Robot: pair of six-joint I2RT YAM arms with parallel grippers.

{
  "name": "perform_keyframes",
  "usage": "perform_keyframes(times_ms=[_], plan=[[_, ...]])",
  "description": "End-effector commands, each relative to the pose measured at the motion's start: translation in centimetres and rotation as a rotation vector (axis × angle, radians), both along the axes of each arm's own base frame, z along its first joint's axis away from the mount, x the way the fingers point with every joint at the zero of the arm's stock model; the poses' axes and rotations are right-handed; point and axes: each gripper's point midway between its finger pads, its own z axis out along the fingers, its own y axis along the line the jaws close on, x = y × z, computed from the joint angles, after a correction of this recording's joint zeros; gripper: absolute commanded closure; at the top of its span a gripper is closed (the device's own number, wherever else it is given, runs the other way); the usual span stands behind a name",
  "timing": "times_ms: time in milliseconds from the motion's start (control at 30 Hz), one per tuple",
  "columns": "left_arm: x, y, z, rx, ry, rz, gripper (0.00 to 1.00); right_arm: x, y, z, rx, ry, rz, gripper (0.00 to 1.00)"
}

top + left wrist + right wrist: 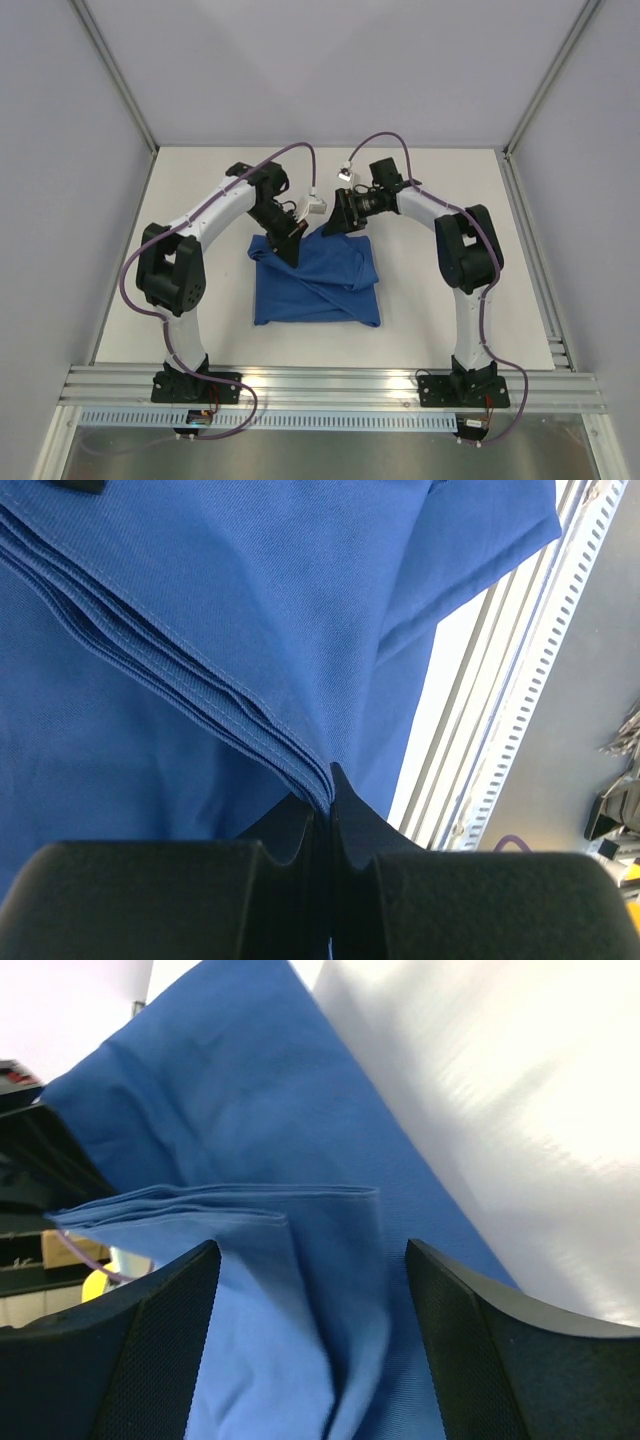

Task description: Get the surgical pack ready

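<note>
The surgical pack shows as a royal-blue cloth drape (318,285), folded into a rough rectangle in the middle of the table. My left gripper (291,250) is at the drape's far left part, shut on a stack of hemmed cloth edges. In the left wrist view those layers (250,710) run straight into the closed fingertips of the left gripper (330,780). My right gripper (336,222) hovers at the drape's far edge, open. In the right wrist view a folded flap of the drape (300,1260) lies between the wide-spread fingers of the right gripper (312,1252), and neither finger touches it.
The white table (440,200) surrounds the drape. An aluminium rail (330,385) runs along the near edge by both arm bases. Grey enclosure walls (60,150) stand left, right and behind. Both wrists are close together over the drape's far edge.
</note>
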Motion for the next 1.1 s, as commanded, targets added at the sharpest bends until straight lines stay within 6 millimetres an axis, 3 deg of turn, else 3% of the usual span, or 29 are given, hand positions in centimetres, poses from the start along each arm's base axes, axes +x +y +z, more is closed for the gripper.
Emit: perform_keyframes(times_ms=[0, 233, 300, 333, 600, 667, 733, 767, 800, 833, 933, 1067], plan=[[-0.4, -0.3, 1.6, -0.057, -0.042, -0.020, 0.92, -1.3, 0.6, 3.1, 0.112, -0.044, 0.083, 0.23], [0.0, -0.1, 1.1, -0.035, -0.054, -0.006, 0.92, -3.1, 0.6, 5.5, 0.136, -0.068, 0.108, 0.37], [-0.1, -0.1, 0.9, -0.033, -0.049, -0.003, 0.92, -3.7, 0.4, 5.6, 0.130, -0.063, 0.104, 0.49], [0.0, -0.1, 0.9, -0.033, -0.050, -0.004, 0.92, -3.9, 0.3, 5.7, 0.130, -0.063, 0.104, 0.49], [-0.1, -0.1, 0.9, -0.028, -0.045, 0.004, 0.92, -5.8, 0.1, 5.7, 0.097, -0.045, 0.095, 0.92], [-0.3, 0.0, 1.0, -0.028, -0.045, 0.003, 0.87, -6.9, 0.0, 5.9, 0.078, -0.059, 0.093, 0.99], [-0.4, 0.2, 1.1, -0.025, -0.045, 0.004, 0.77, -8.0, -0.3, 5.3, 0.056, -0.051, 0.088, 0.99], [-0.5, 0.2, 1.3, -0.025, -0.046, 0.008, 0.73, -8.5, -0.6, 6.0, 0.056, -0.068, 0.084, 0.99], [-0.6, 0.3, 1.3, -0.021, -0.044, 0.009, 0.62, -8.9, -0.8, 6.1, 0.049, -0.073, 0.081, 1.00], [-0.7, 0.4, 1.3, -0.012, -0.047, 0.011, 0.57, -9.6, -1.2, 5.4, 0.028, -0.064, 0.073, 1.00], [-1.2, 1.0, 1.9, 0.001, -0.047, 0.015, 0.42, -11.7, -1.2, 6.1, 0.015, -0.093, 0.087, 0.99], [-2.5, 1.8, 4.0, -0.011, -0.084, 0.021, 0.32, -15.5, -1.2, 5.5, -0.032, -0.112, 0.106, 1.00]])
